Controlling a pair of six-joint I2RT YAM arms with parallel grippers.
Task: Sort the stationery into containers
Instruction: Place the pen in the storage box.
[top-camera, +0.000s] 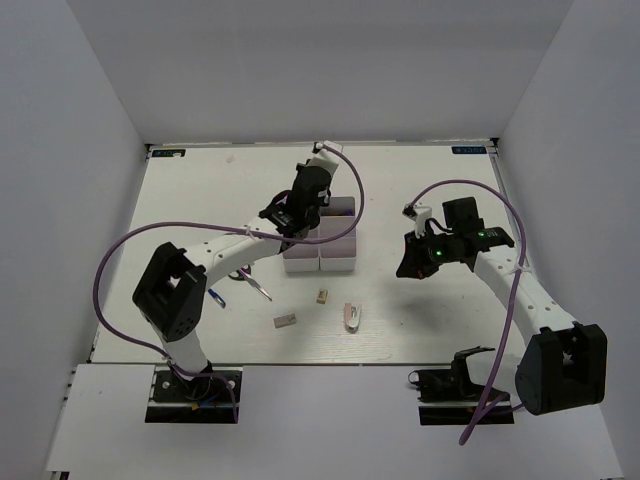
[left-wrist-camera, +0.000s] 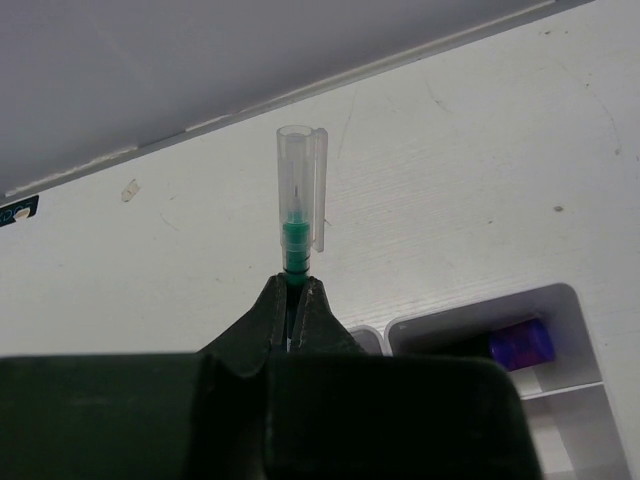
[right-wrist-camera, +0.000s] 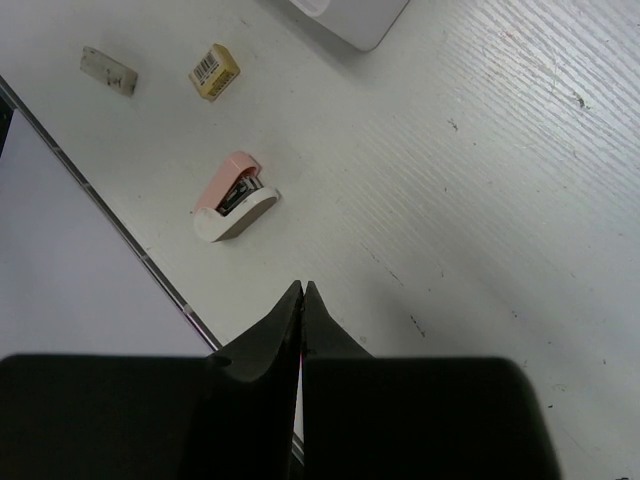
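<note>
My left gripper (left-wrist-camera: 297, 285) is shut on a green pen (left-wrist-camera: 297, 210) with a clear cap. It holds it in the air above the far left side of the white bins (left-wrist-camera: 480, 310). A purple highlighter (left-wrist-camera: 520, 343) lies in one bin. In the top view the left gripper (top-camera: 310, 185) hovers over the bin cluster (top-camera: 338, 258). My right gripper (right-wrist-camera: 303, 288) is shut and empty above bare table, right of the bins (top-camera: 408, 265). A white-pink stapler (right-wrist-camera: 235, 198), a beige eraser (right-wrist-camera: 214, 72) and a grey-white block (right-wrist-camera: 108, 70) lie on the table.
Black-handled scissors (top-camera: 250, 280) and a blue pen (top-camera: 215, 297) lie left of the bins, under the left arm. The stapler (top-camera: 352, 317), eraser (top-camera: 322, 295) and block (top-camera: 286, 321) lie near the table's front edge. White walls enclose the table.
</note>
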